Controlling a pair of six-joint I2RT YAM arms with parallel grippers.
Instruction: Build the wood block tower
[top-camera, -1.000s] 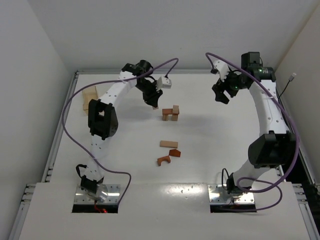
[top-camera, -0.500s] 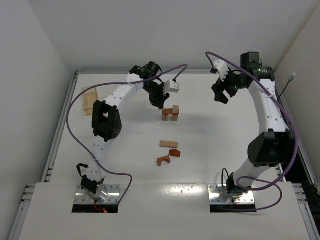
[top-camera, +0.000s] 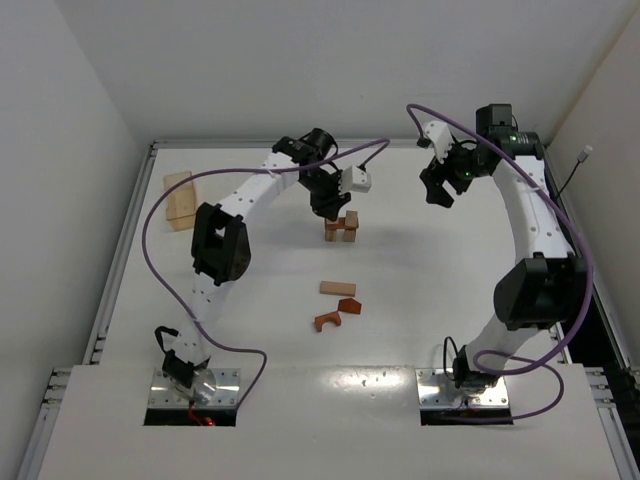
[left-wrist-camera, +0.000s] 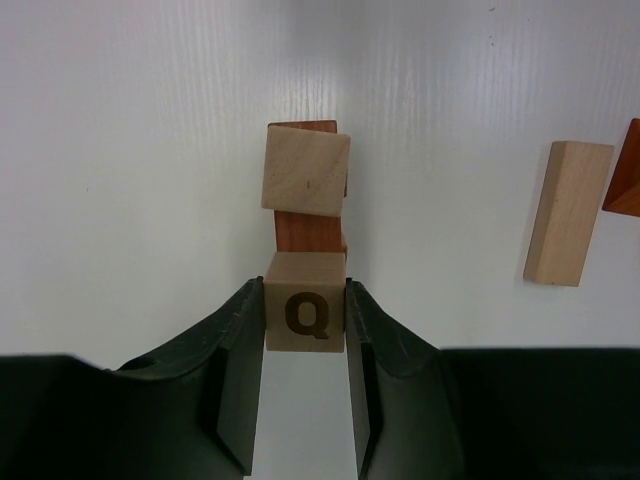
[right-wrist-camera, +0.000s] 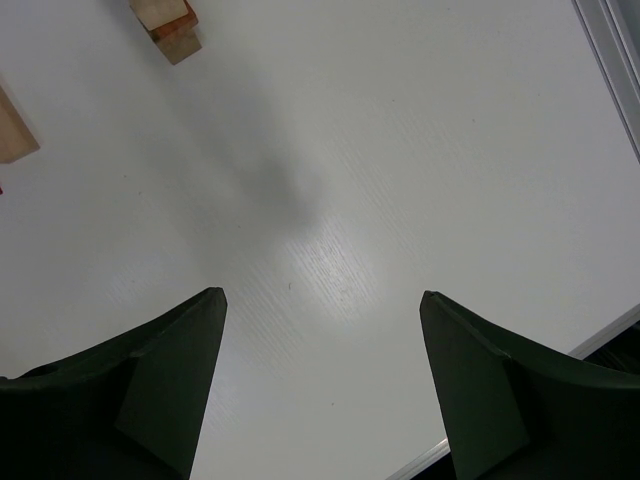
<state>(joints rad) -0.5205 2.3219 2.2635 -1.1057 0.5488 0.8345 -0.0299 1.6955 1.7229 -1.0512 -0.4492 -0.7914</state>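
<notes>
- Since a second ago, my left end effector (top-camera: 328, 203) has swung right and now hangs over the wood block tower (top-camera: 341, 229), far of centre, clamped on a Q cube (left-wrist-camera: 305, 314).
- My right end effector (right-wrist-camera: 320, 293) hangs spread wide, far right.

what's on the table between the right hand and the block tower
Nothing: in the top view the stretch of white table between the right hand and the wood block tower is bare, and the right wrist view shows the same.
</notes>
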